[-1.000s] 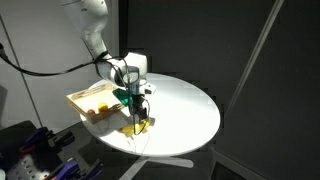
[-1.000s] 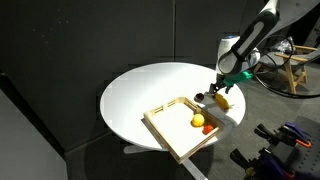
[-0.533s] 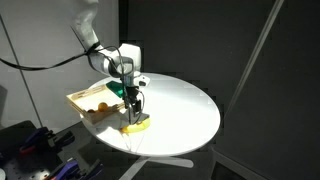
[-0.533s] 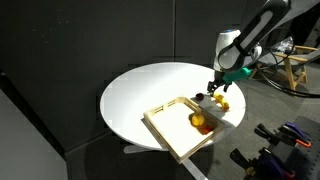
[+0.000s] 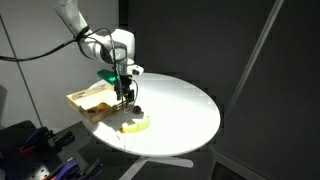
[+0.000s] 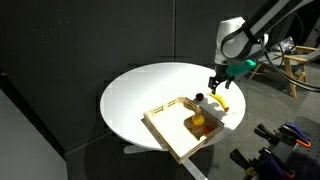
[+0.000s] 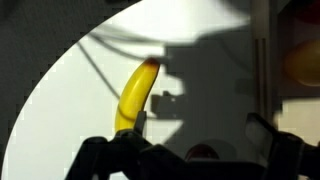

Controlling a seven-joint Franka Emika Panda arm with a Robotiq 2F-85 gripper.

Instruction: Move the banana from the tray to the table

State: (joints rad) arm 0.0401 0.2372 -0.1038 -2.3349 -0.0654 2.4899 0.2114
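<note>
In an exterior view the arm (image 5: 88, 38) enters from the upper left of the frame, bends at the elbow, and turns its wrist straight down, so the hand (image 5: 124, 95) hangs above the worktop (image 5: 180, 105) at the near corner of the tray (image 5: 78, 103). From the opposite side, the arm reaches in from the upper right and the hand (image 6: 215, 88) points down, clear of the surface.

In the wrist view the hand (image 7: 190, 158) is spread wide. Its dark fingers (image 7: 100, 155) sit far apart along the lower edge of the frame and hold nothing.

The banana (image 5: 135, 125) lies flat on the white worktop, outside the tray, slightly left of centre in that picture. In an exterior view the banana (image 6: 224, 104) rests near the worktop's right edge, just beside the tray (image 6: 165, 107) corner. A rounder orange fruit (image 6: 200, 121) sits inside the tray. In the wrist view the banana (image 7: 135, 95) runs up from the fingers across the lit worktop (image 7: 60, 110), beside the hand's shadow.
</note>
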